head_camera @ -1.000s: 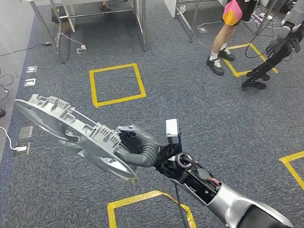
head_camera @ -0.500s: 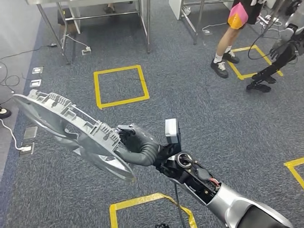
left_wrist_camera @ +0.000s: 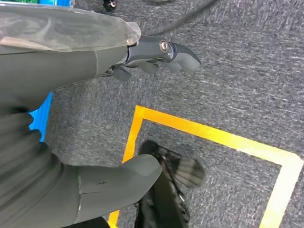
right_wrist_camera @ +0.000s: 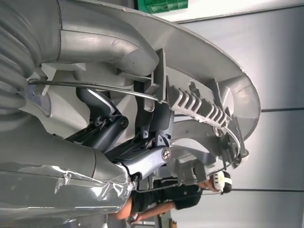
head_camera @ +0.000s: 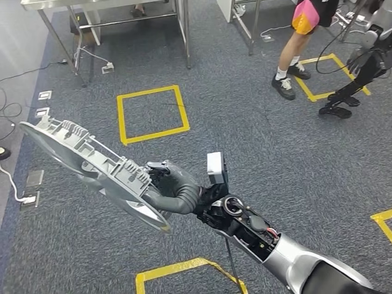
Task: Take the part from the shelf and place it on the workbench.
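Observation:
The part (head_camera: 92,162) is a long grey cast housing with ribs and a curved rim. In the head view my right hand (head_camera: 173,187) grips it at its near end and holds it out level above the carpet, pointing left. Close up in the right wrist view, the part (right_wrist_camera: 201,71) has my dark fingers (right_wrist_camera: 143,156) hooked into its ribbed inside. My left hand (left_wrist_camera: 53,66) hangs over the carpet, thumb and fingers apart, holding nothing.
Yellow tape squares mark the grey carpet (head_camera: 150,113). Metal table legs (head_camera: 185,30) stand at the back. A person's legs (head_camera: 286,61) are at the far right, beside another robot's arm (head_camera: 370,55). Cables and floor sockets (head_camera: 32,180) lie at the left.
The whole picture has shifted a little, so the camera has moved. My right hand keeps the same hold on the part, which stays held out to the left.

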`<control>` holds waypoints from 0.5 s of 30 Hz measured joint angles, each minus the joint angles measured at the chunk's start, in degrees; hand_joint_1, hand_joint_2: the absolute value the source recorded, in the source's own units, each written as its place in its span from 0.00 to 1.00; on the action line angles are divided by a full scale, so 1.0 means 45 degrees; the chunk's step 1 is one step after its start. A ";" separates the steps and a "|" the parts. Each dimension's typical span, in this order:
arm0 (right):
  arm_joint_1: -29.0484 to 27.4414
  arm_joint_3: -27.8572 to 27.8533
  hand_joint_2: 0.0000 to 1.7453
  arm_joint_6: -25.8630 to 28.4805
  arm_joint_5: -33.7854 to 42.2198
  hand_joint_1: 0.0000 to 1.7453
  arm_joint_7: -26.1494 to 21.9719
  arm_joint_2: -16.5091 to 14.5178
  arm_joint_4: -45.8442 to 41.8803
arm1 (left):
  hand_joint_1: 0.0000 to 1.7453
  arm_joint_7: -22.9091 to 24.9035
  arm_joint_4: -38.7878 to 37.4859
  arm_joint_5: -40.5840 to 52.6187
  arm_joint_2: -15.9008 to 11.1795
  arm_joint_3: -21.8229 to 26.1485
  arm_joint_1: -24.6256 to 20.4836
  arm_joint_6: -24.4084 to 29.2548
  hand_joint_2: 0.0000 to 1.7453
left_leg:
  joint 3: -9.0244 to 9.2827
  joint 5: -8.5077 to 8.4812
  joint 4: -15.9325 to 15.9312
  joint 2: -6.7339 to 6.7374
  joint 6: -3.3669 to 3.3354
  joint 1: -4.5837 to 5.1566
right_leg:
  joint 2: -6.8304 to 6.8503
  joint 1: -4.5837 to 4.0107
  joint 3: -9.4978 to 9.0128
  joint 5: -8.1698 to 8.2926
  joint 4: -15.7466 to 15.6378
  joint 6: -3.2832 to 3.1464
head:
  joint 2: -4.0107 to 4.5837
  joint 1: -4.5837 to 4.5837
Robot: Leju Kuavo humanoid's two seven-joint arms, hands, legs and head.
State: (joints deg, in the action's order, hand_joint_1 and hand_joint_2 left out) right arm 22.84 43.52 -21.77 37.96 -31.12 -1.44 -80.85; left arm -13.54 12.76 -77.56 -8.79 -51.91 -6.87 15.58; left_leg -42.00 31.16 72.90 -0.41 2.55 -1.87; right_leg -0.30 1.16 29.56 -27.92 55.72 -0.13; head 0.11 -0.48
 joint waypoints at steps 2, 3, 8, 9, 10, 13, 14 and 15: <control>-0.0009 0.0000 1.00 0.0000 0.0001 1.00 0.0000 0.0000 0.0000 | 0.00 0.0002 0.0000 0.0000 -0.0010 0.0000 0.0032 0.0000 1.00 | 0.0046 -0.1103 -0.1025 0.0002 -0.0145 0.0067 | -0.0035 -0.0034 -0.0294 -0.0218 -0.0004 0.0001 | 0.0000 0.0016; -0.0011 0.0000 1.00 0.0000 0.0001 1.00 0.0000 0.0000 0.0000 | 0.00 0.0002 0.0000 0.0001 -0.0023 0.0000 0.0033 0.0000 1.00 | 0.0364 -0.1732 -0.2031 0.0010 -0.0224 0.0115 | -0.0040 -0.0036 -0.0413 -0.0338 -0.0016 0.0024 | 0.0000 0.0027; 0.0007 0.0005 1.00 -0.0001 0.0001 1.00 0.0000 -0.0005 -0.0008 | 0.00 0.0002 0.0000 0.0007 -0.0075 0.0004 -0.0038 0.0000 1.00 | 0.1156 -0.2119 -0.3883 0.0004 -0.0430 0.0327 | -0.0062 -0.0083 -0.0637 -0.0724 -0.0239 0.0323 | 0.0000 0.0085; 0.0009 0.0005 1.00 -0.0001 0.0000 1.00 0.0001 -0.0007 -0.0013 | 0.00 0.0002 0.0000 0.0007 -0.0073 0.0004 -0.0023 0.0000 1.00 | 0.1235 -0.2069 -0.3952 -0.0009 -0.0492 0.0317 | -0.0041 -0.0072 -0.0685 -0.0798 -0.0226 0.0382 | 0.0000 0.0050; 0.0015 0.0005 1.00 0.0000 0.0000 1.00 0.0001 -0.0009 -0.0018 | 0.00 0.0002 0.0000 0.0009 -0.0070 0.0003 -0.0010 0.0000 1.00 | 0.1341 -0.2021 -0.4024 -0.0016 -0.0559 0.0299 | -0.0025 -0.0067 -0.0616 -0.0933 0.0010 0.0423 | 0.0000 0.0006; 0.0011 0.0005 1.00 0.0000 0.0001 1.00 -0.0004 -0.0007 -0.0018 | 0.00 0.0002 0.0000 0.0016 -0.0058 0.0002 -0.0003 0.0000 1.00 | 0.1700 -0.1795 -0.4128 -0.0020 -0.0757 0.0311 | -0.0011 -0.0083 0.0738 -0.1744 0.2432 0.0476 | 0.0000 -0.0154; -0.0011 0.0005 1.00 0.0000 0.0001 1.00 -0.0005 -0.0006 -0.0015 | 0.00 0.0002 0.0000 0.0017 -0.0056 0.0004 -0.0007 0.0000 1.00 | 0.1823 -0.1691 -0.4125 -0.0027 -0.0793 0.0331 | -0.0012 -0.0091 0.1356 -0.1898 0.3293 0.0487 | 0.0000 -0.0191; -0.0040 0.0005 1.00 0.0001 0.0001 1.00 -0.0005 -0.0005 -0.0011 | 0.00 0.0002 0.0000 0.0017 -0.0055 0.0005 -0.0007 0.0000 1.00 | 0.1967 -0.1574 -0.4121 -0.0040 -0.0805 0.0346 | -0.0011 -0.0094 0.1814 -0.1816 0.3770 0.0490 | 0.0000 -0.0222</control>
State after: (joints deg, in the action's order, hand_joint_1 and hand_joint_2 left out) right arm 22.66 43.54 -21.76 37.97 -31.15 -1.46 -80.90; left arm -13.53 12.76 -77.48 -9.03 -51.89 -6.90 15.58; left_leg -33.15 24.07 54.36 -0.60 -1.08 -0.32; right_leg -0.35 0.73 37.72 -36.09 72.69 2.07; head 0.11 -1.48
